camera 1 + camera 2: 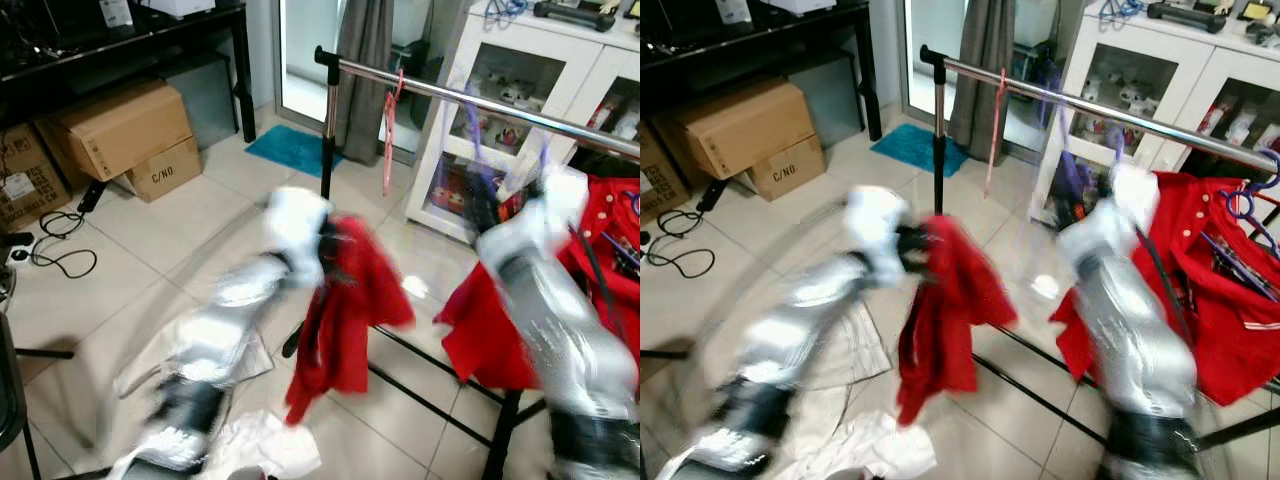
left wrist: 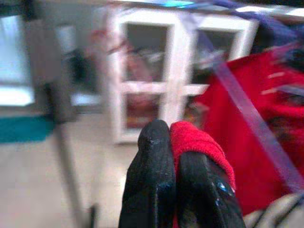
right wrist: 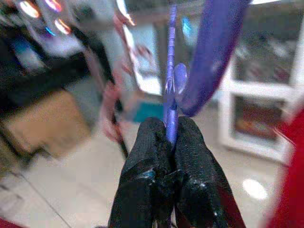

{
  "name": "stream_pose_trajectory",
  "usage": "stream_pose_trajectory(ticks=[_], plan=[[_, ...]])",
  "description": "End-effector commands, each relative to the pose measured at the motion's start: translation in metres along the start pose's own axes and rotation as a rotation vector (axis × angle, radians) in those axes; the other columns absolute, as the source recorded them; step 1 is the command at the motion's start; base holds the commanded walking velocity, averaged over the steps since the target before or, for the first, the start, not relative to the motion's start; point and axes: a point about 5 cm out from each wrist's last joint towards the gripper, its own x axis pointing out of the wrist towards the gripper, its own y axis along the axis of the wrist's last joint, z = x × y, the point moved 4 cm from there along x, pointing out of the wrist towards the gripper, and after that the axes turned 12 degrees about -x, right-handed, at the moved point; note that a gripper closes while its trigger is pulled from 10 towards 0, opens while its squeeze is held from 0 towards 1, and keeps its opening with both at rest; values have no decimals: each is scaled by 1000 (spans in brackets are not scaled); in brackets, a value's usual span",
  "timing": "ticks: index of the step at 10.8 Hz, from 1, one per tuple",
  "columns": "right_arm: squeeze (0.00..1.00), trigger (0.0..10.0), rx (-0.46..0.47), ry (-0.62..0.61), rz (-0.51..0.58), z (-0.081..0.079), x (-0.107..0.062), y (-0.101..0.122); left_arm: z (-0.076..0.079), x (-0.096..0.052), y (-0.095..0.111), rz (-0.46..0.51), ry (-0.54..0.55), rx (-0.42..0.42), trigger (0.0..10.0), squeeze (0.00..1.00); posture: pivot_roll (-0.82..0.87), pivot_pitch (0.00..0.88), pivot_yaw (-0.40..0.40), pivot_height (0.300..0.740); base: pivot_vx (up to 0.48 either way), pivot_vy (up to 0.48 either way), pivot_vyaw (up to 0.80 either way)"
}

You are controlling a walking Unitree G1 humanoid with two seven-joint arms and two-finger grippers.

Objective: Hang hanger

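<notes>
Right tool [image 3: 168, 137]: both black fingers pinched onto the thin shaft of a purple hanger [image 3: 209, 52], whose broad hook curves up just beyond the fingertips. In the head views this arm is raised toward the metal rail [image 1: 1110, 110], with the hanger a faint purple streak just under the bar (heavy motion blur, so I cannot tell if the hook touches the rail).

Left tool [image 2: 172, 142]: fingers closed tight on a fold of red cloth [image 2: 197, 142]. From the head camera that is a red garment [image 1: 345, 305] hanging limp from the left wrist, low and well short of the rail, above the tiled floor [image 1: 170, 220].

Further out: a second red garment [image 1: 1215, 290] already hangs at the rail's right end with more purple hangers [image 1: 1250, 205] beside it; a thin pink hanger [image 1: 388, 130] dangles near the rail's left end. White cloth [image 1: 260, 445] lies on the floor by the rack's base. White cabinet [image 1: 520, 90] behind, cardboard boxes [image 1: 125, 130] under the black desk [image 1: 120, 35].

Risks, as I judge them:
- Grip is on a narrow shaft; the hanger could twist between the fingers and the hook miss the bar.
- The hook could snag the hung garment or the neighbouring hangers.
- The trailing red garment may pull off or catch the upright.
</notes>
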Motion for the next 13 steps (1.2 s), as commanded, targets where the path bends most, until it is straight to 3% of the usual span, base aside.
stream_pose_trajectory(ticks=[1,2,4,6,9,10,12,13], plan=[[0,10000,-100,47,-92,-7,-13,-15,-20,-11,3,10,164,38,10000,0,59,0,-15,740,0,0,-800],[0,10000,-143,67,-155,-8,-24,-29,-34,-20,-3,-12,258,24,10000,0,57,0,-18,740,0,0,-800],[0,10000,-159,89,-242,-18,-48,-52,-52,-43,-6,89,425,-53,10000,0,47,0,-17,740,0,0,-800],[0,10000,-193,46,-267,-24,-48,-59,-58,-59,-12,121,530,-107,10000,0,47,0,-17,740,0,0,-800],[0,10000,-292,-31,-247,-9,-52,-48,-64,-71,-17,143,577,-191,10000,0,62,0,-24,740,0,0,-267],[0,10000,-296,-54,-239,-5,-54,-45,-66,-73,-22,117,589,-182,10000,0,60,0,-17,740,0,0,-800],[0,10000,-247,-45,-257,-10,-55,-48,-68,-73,-34,-18,615,-59,10000,0,56,0,-8,740,0,0,0],[0,10000,-209,-28,-246,-16,-56,-44,-64,-69,-26,32,563,-59,10000,0,48,0,-3,740,0,0,0]])
